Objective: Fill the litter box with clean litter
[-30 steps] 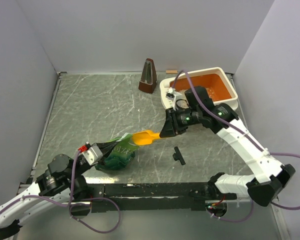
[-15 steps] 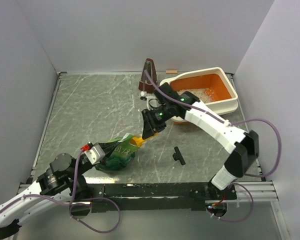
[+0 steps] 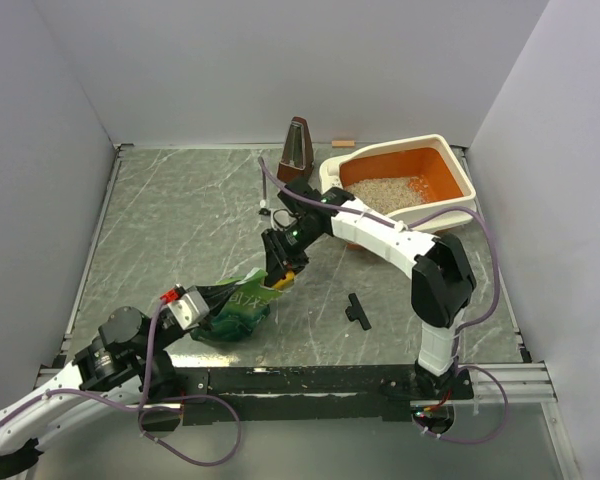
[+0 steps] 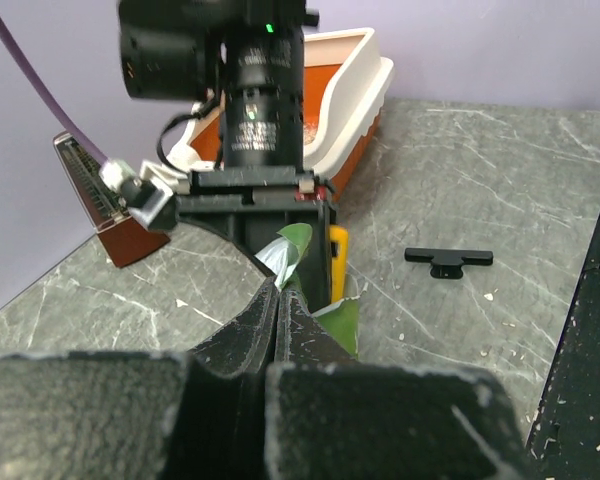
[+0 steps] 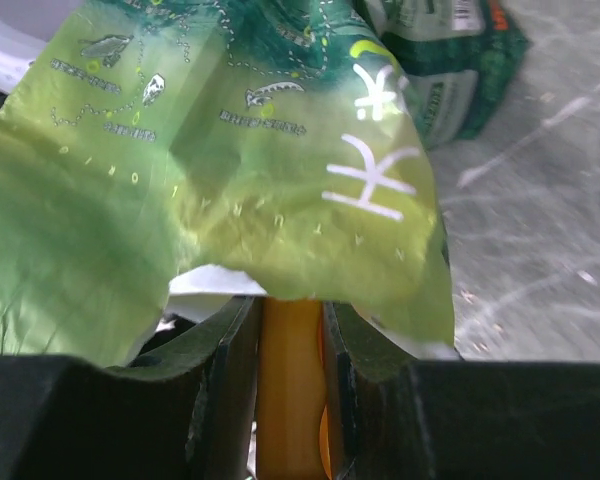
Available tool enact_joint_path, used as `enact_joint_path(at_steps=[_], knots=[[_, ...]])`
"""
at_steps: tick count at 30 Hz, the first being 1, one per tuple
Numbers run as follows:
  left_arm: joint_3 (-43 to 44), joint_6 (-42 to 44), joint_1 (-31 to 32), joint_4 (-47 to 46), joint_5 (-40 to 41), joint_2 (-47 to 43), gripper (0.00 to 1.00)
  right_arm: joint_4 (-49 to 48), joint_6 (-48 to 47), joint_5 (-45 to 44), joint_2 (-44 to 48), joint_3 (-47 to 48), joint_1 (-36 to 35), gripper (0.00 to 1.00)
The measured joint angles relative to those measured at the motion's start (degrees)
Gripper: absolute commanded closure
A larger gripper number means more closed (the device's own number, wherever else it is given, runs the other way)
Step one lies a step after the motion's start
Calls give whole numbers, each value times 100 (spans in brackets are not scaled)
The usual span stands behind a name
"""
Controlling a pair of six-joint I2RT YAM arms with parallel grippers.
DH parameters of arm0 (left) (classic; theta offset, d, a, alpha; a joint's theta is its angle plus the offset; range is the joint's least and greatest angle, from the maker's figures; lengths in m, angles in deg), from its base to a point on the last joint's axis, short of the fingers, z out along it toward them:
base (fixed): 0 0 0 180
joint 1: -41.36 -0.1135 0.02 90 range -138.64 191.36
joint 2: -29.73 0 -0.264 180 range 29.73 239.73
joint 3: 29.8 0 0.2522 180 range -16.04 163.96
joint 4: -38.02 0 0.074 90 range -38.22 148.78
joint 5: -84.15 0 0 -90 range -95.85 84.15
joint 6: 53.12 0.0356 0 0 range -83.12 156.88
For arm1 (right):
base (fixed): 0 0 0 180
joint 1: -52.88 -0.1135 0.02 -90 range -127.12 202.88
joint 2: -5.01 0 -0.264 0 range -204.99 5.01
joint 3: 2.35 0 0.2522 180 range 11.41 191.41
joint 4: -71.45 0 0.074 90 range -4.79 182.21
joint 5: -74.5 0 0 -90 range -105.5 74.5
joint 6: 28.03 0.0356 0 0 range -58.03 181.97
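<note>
The litter box (image 3: 450, 214), cream outside and orange inside, stands at the back right with pale clean litter (image 3: 388, 190) on its floor. A crinkly green bag (image 3: 236, 308) lies front left of centre. My left gripper (image 3: 212, 296) is shut on the bag's edge (image 4: 292, 250). My right gripper (image 3: 282, 268) is shut on the handle of an orange scoop (image 5: 290, 400), right at the bag's mouth. The scoop's head is hidden under the green foil (image 5: 230, 150). In the left wrist view the scoop (image 4: 337, 262) shows as a yellow strip beside the foil.
A brown metronome (image 3: 297, 152) stands at the back, left of the litter box. A black T-shaped piece (image 3: 357, 311) lies on the table right of the bag. A small wooden block (image 3: 342, 143) sits by the back wall. Grey walls close three sides.
My right arm has moved down and left from just right of the bag, carrying the scoop, whose head now sits in the bag's mouth. The left gripper has held still.
</note>
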Motion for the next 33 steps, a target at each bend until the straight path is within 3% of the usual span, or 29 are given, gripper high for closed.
enact_joint_path(at_steps=[8,17,28,33], knots=[[0,-2,0,44,-2,-7,99,-1755,715,929,-7,-1211,20,100],[-2,-2,-4,245,-59,2,99,-4686,2092,1849,-9,-2640,35,100],[-2,2,-11,299,-85,0,99,-8494,4419,2269,-291,-3746,22,100],[-2,4,-11,262,-111,-11,99,-9772,5237,2236,-352,-3987,24,100]])
